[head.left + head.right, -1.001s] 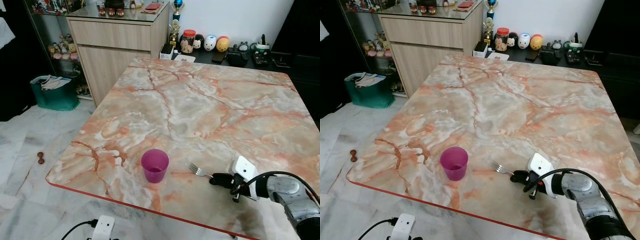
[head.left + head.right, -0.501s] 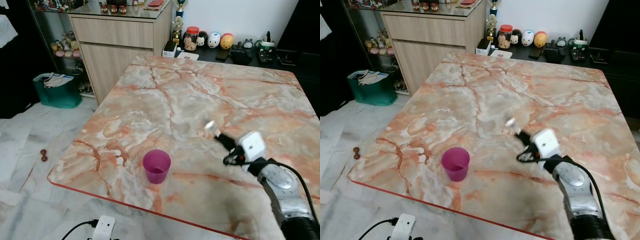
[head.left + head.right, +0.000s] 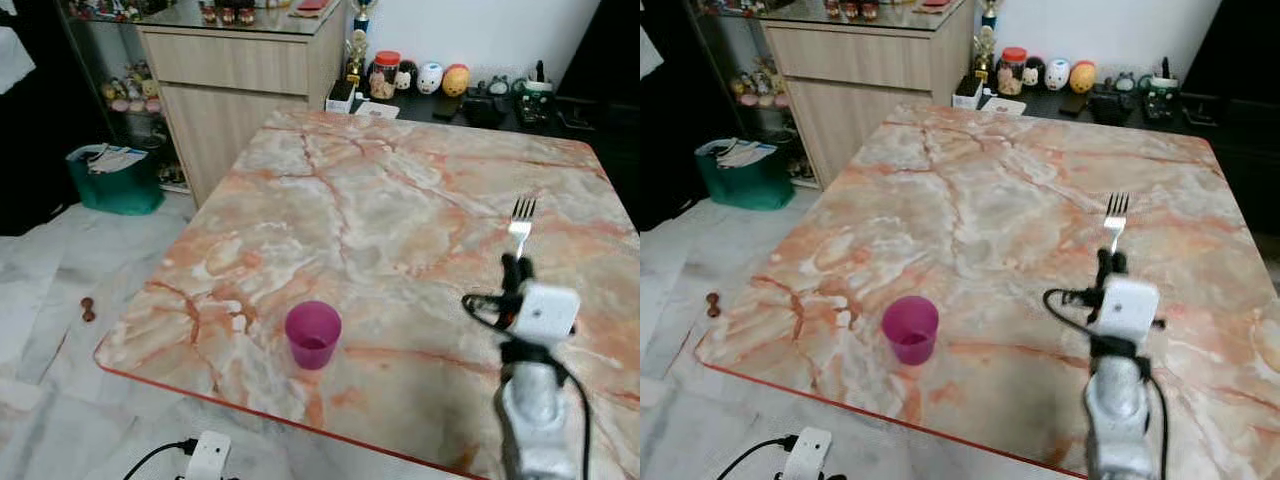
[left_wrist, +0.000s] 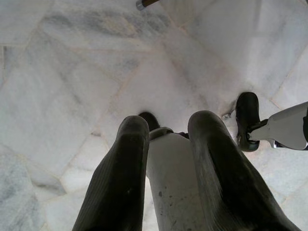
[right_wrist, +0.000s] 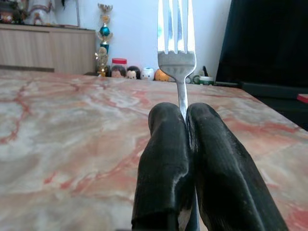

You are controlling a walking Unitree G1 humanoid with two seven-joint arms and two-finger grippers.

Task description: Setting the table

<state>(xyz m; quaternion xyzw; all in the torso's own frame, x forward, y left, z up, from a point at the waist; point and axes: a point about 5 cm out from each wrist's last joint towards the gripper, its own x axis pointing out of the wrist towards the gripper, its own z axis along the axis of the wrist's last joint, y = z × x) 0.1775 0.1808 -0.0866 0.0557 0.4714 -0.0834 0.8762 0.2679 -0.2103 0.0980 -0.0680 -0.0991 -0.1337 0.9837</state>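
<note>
My right gripper (image 3: pixel 514 266) is shut on a silver fork (image 3: pixel 521 218), held above the right half of the marble table (image 3: pixel 380 210) with its tines pointing toward the far edge. In the right wrist view the fork (image 5: pixel 176 45) sticks out past the two pressed-together black fingers (image 5: pixel 166 159). A purple cup (image 3: pixel 313 334) stands upright near the table's front edge, well to the left of that gripper. My left gripper (image 4: pixel 168 130) hangs idle over the pale floor tiles, its fingers apart with nothing between them.
A wooden cabinet (image 3: pixel 240 85) stands past the table's far left corner, and a dark shelf with jars and figurines (image 3: pixel 430 85) runs behind the far edge. A green basket (image 3: pixel 112 180) sits on the floor at the left. The white camera and cable (image 3: pixel 205 455) on my left wrist show below the front edge.
My right arm has lifted the fork off the table beside the cup and swung it right and farther back; its tines now point away from me. The cup has stayed put.
</note>
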